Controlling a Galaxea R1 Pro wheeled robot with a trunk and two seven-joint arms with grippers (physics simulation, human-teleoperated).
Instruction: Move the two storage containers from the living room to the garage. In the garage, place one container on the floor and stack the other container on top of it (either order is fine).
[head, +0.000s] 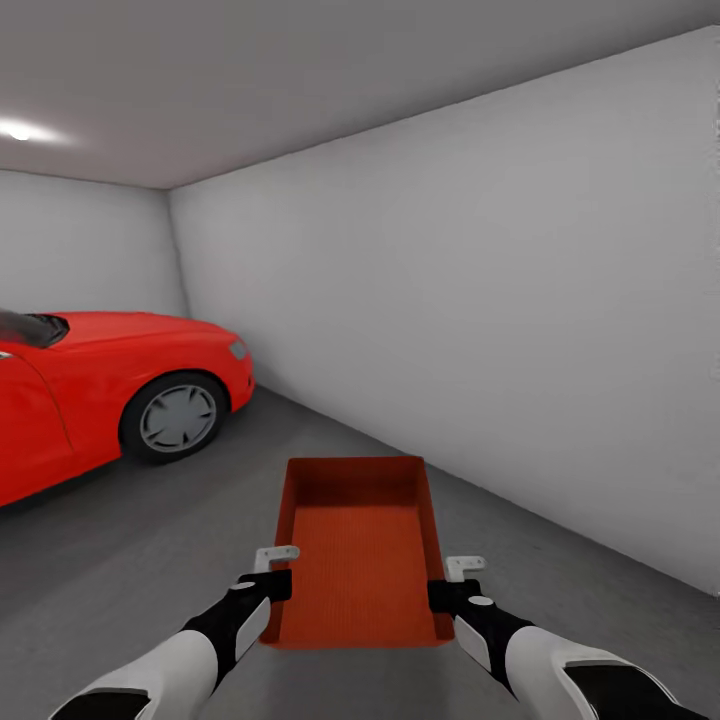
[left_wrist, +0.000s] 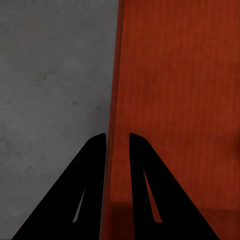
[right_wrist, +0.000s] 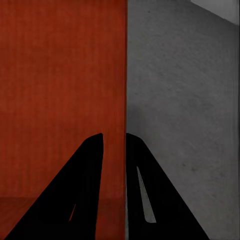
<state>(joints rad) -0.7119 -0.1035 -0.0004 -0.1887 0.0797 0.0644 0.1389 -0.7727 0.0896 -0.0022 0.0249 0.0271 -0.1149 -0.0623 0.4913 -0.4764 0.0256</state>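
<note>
A: The storage container hangs level above the garage floor, left hand and right hand each clamped on a side wall

B: Lower both evenly; its height above the floor looks small, probably

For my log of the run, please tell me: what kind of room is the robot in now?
Most likely a garage: a red car is parked on a dark grey concrete floor, between bare grey walls. Both grippers hold an orange-red container there.
</note>
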